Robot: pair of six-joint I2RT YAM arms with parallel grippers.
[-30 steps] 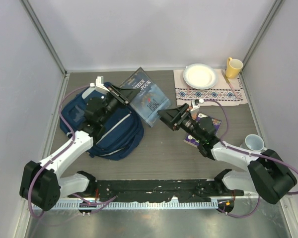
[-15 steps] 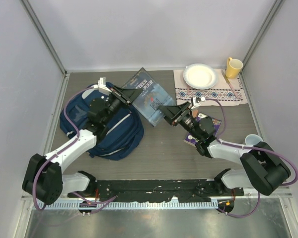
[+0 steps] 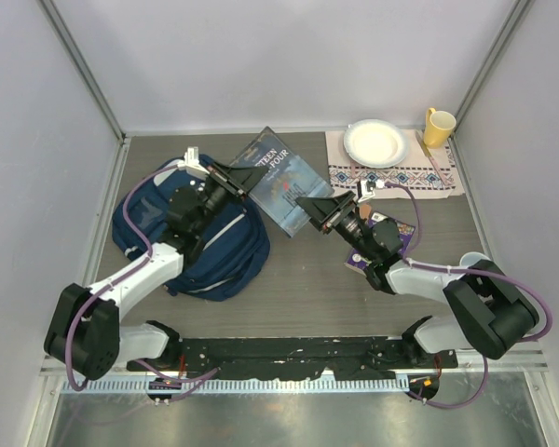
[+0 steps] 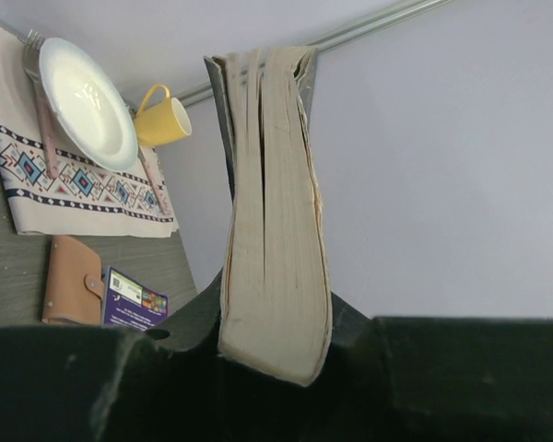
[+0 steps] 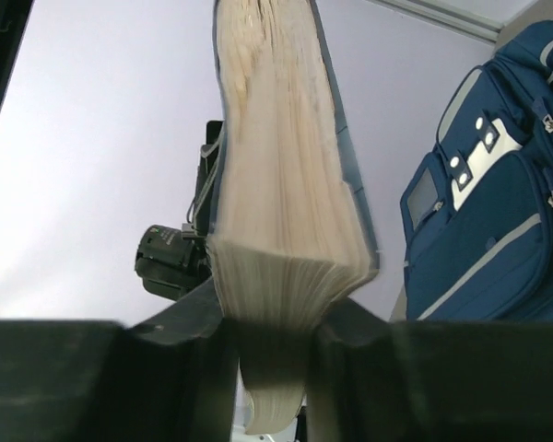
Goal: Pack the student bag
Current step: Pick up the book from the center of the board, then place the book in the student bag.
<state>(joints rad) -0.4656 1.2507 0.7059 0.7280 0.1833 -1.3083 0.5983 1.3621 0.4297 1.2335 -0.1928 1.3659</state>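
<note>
The student bag (image 3: 200, 237), navy with pale stripe trim, lies on the table's left side and also shows at the right of the right wrist view (image 5: 498, 203). A blue-covered book (image 3: 279, 182) is held above the table just right of the bag. My left gripper (image 3: 235, 177) is shut on its left corner, and the page edges (image 4: 272, 212) run up from between the fingers. My right gripper (image 3: 309, 207) is shut on the book's near right corner. The pages (image 5: 281, 166) sit pinched between both of its fingers.
A patterned placemat (image 3: 396, 172) at the back right carries a white plate (image 3: 375, 142). A yellow mug (image 3: 438, 127) stands to the right of it. A purple booklet (image 3: 391, 233) lies under the right arm, a brown wallet (image 4: 71, 281) beside it. A white cup (image 3: 475, 268) stands at the right edge.
My right gripper rose a little at the book's near corner and closed on it. The left gripper kept its hold on the book and barely moved.
</note>
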